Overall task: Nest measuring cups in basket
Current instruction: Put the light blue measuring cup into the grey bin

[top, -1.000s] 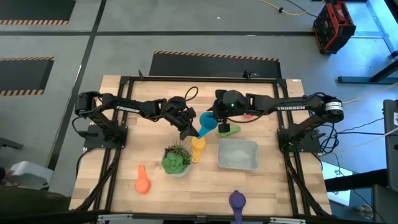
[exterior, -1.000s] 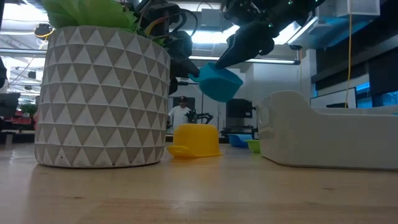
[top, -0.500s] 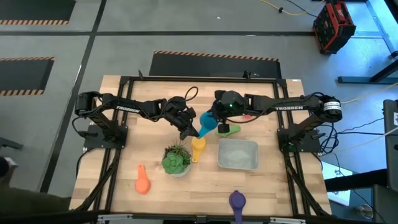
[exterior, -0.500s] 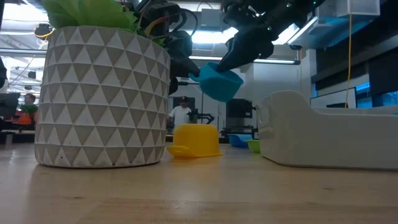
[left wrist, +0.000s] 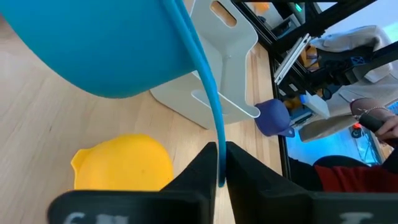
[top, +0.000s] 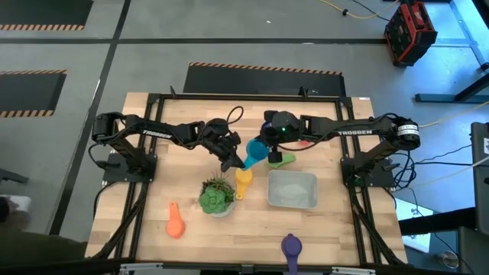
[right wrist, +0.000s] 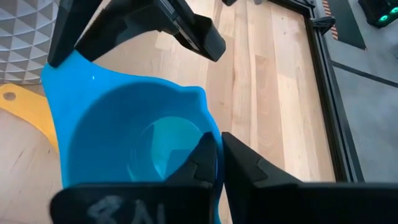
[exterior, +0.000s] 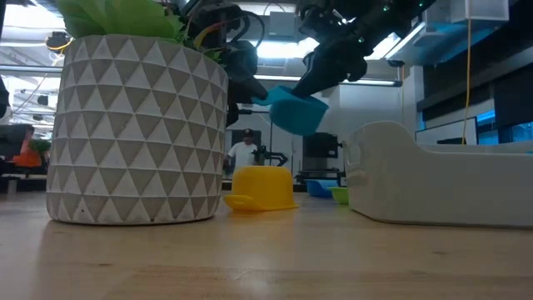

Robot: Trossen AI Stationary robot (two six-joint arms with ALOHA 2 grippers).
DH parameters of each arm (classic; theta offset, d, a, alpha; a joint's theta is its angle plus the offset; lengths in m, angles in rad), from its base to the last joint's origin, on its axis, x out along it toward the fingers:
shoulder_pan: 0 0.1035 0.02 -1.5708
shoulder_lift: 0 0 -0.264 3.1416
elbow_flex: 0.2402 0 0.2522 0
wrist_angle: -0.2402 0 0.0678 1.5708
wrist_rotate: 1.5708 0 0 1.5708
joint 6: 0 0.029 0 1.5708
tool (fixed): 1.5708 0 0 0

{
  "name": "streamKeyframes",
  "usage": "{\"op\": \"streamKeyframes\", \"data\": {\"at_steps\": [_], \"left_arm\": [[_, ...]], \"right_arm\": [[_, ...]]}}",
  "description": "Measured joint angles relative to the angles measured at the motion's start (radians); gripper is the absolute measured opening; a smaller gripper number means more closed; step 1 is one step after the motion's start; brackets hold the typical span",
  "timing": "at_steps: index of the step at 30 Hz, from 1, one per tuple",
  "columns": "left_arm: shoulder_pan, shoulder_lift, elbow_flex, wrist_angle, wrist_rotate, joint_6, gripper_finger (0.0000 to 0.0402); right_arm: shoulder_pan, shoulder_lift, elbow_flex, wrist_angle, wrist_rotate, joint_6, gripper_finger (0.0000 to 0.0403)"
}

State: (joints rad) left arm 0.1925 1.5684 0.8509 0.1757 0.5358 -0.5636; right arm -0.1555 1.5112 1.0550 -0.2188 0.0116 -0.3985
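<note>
Plant [top: 216,195] and yellow cup [top: 243,180] crowd the basket's [top: 292,190] left side, green cup [top: 281,160] sits just behind it, but its right and front sides are open.

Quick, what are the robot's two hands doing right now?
Left gripper: shut on the handle of the blue measuring cup.
Right gripper: shut on that cup's rim.

The word "TROSSEN" stands in white capitals on the left arm [top: 155,134], left of the potted plant [top: 217,195]. The same "TROSSEN" marks the right arm [top: 357,133], on the plant's far right. Nothing else can be read.
</note>
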Motion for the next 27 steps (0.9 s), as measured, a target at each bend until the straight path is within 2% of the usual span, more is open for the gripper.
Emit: {"op": "streamKeyframes", "data": {"at_steps": [5,14,20,27], "left_arm": [[0.0,0.0,0.0,0.0,-0.016,0.002,0.0063],[0.0,0.0,0.0,0.0,-0.081,0.119,0.0113],[0.001,0.0,0.001,0.007,-0.089,0.17,0.0112],[0.002,0.001,-0.002,-0.006,-0.128,0.183,0.0112]], "right_arm": [[0.0,0.0,0.0,0.004,-0.002,0.0,0.0011],[0.0,-0.015,0.004,-0.039,0.005,0.004,0.0011],[0.001,-0.055,0.105,-0.265,0.067,0.064,0.0011],[0.032,-0.066,0.283,-0.622,0.063,0.196,0.0011]]}}
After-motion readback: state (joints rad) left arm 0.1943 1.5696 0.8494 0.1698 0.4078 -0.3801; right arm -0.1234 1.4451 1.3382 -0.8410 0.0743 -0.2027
